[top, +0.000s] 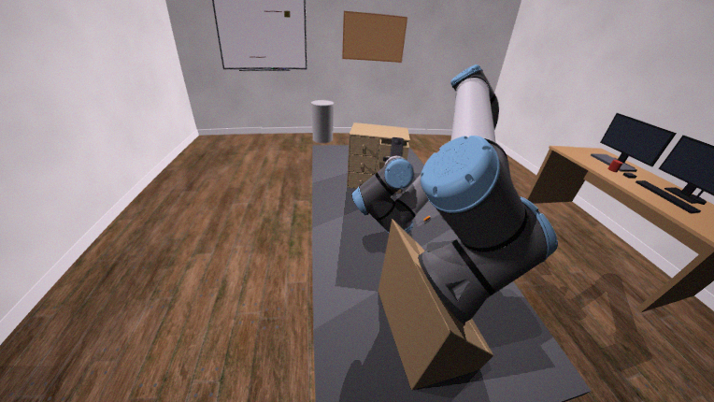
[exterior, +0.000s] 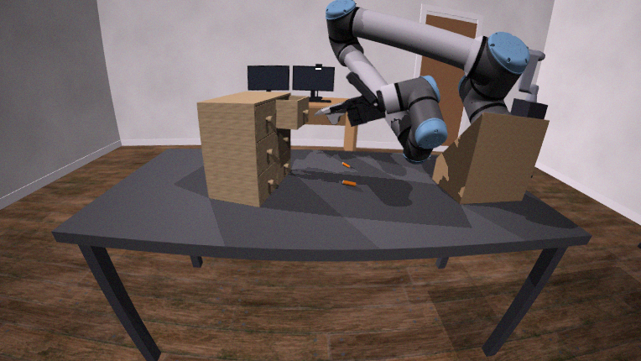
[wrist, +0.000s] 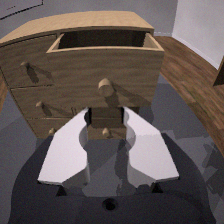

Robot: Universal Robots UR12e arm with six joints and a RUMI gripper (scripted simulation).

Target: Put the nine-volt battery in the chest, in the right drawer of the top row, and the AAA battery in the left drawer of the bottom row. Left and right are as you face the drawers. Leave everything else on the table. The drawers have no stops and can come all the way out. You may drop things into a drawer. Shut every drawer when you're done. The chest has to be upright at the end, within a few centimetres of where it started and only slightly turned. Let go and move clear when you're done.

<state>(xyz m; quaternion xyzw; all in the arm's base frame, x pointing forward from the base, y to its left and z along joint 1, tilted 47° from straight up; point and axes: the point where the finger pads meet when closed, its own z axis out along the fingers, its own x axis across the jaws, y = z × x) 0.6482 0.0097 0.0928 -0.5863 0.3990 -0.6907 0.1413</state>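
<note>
The top-right drawer (top: 384,141) (exterior: 287,114) (wrist: 75,75) stands open beyond the slightly spread, unladen hand (top: 397,144) (exterior: 324,113) (wrist: 106,108), while orange batteries (top: 427,218) (exterior: 349,183) lie on the desk (top: 327,229) (exterior: 314,232) (wrist: 107,165), leaving storing and shutting apparently undone.

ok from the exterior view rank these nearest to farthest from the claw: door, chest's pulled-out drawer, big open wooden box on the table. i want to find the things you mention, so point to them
1. pulled-out drawer (top: 384,141) (exterior: 289,114) (wrist: 107,75), just left of the claw (exterior: 326,113) (wrist: 106,108)
2. wooden box (top: 414,304) (exterior: 502,156), far right on the table
3. door (exterior: 441,67), behind the arm
</note>
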